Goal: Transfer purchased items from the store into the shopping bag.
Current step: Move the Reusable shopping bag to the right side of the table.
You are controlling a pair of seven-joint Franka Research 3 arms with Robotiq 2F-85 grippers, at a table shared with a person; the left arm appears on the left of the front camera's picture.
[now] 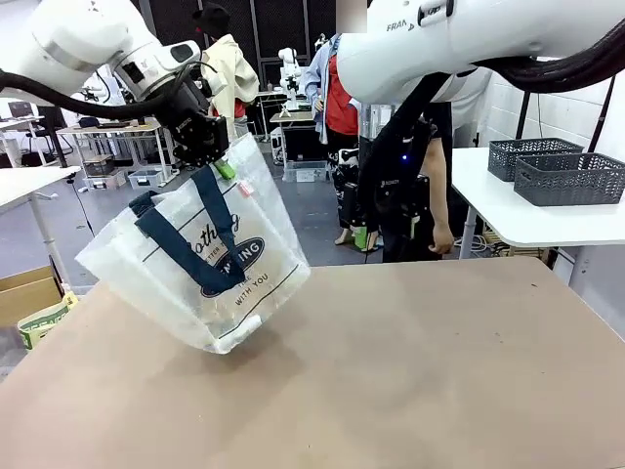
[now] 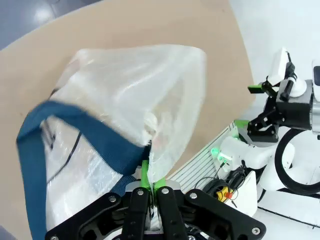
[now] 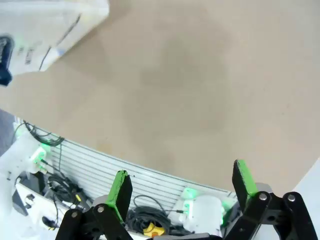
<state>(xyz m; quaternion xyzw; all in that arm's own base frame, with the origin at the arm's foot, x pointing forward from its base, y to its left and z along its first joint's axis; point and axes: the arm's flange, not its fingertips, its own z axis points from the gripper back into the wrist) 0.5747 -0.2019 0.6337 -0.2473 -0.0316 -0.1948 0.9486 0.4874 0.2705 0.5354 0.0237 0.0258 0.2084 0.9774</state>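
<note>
The shopping bag (image 1: 210, 264), a translucent whitish tote with navy handles (image 1: 190, 249) and dark print, hangs tilted over the left of the brown table (image 1: 410, 371), its bottom corner resting on the top. My left gripper (image 1: 217, 156) is shut on the bag's upper rim. In the left wrist view the green fingertips (image 2: 145, 176) pinch the plastic of the bag (image 2: 130, 95) beside a navy handle (image 2: 75, 132). My right gripper (image 1: 376, 234) hangs open and empty above the table's far middle; its fingers (image 3: 120, 192) stand wide apart over bare table. Purchased items are hidden; I cannot make out the bag's contents.
A person (image 1: 439, 195) stands behind the right arm at the far edge. Two dark lattice baskets (image 1: 562, 176) sit on a white table at the right. A cardboard box (image 1: 24, 293) is on the floor to the left. The bag's corner (image 3: 50, 25) shows in the right wrist view.
</note>
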